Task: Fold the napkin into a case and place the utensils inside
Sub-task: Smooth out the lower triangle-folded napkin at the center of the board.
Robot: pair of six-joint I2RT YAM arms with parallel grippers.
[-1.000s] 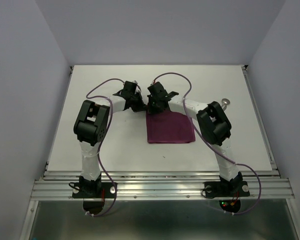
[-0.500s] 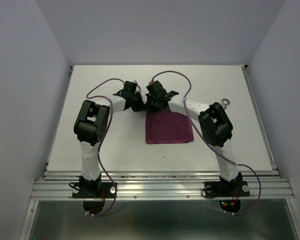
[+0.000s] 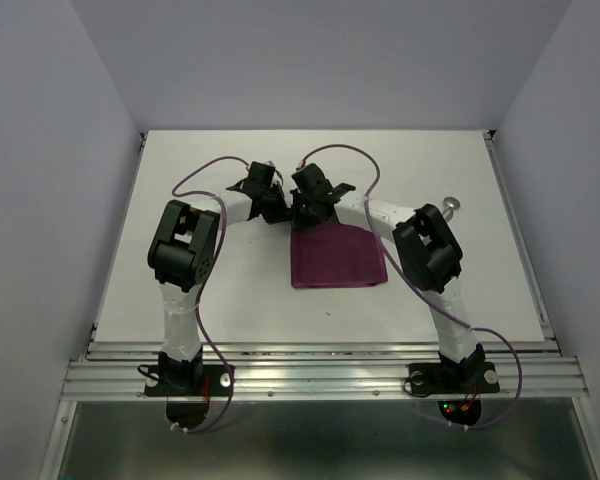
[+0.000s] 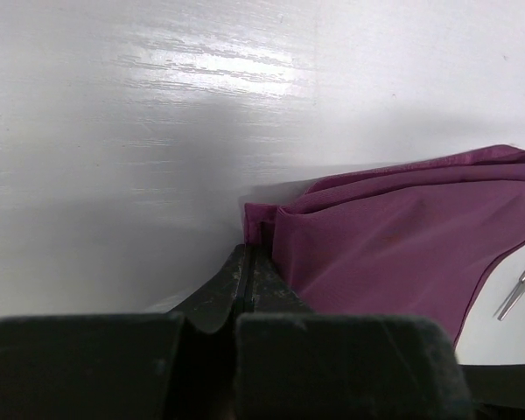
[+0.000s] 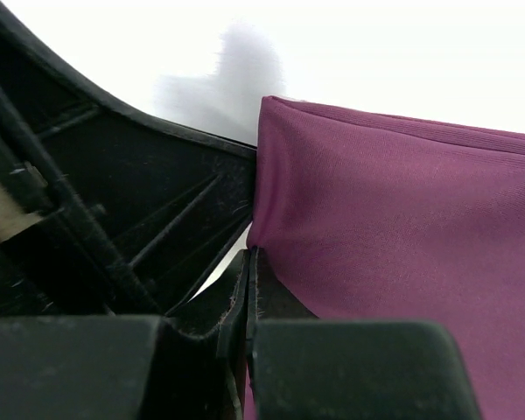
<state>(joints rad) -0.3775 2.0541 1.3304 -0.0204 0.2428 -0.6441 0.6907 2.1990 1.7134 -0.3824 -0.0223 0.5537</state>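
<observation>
My left gripper [image 4: 249, 252] and right gripper [image 5: 249, 255] are pinching the napkin [image 3: 338, 258] shut at its far edge, cloth lying nearer me

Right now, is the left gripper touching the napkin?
Touching. The left wrist view shows the left gripper shut on the napkin at its corner.

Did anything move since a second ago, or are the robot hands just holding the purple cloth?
The right gripper edged a tiny bit to the left, and the napkin slid slightly left with it. Nothing was grabbed or let go: both grippers stay pinched shut on the napkin's far edge. The left gripper and the spoon beside the right arm stayed put.
</observation>
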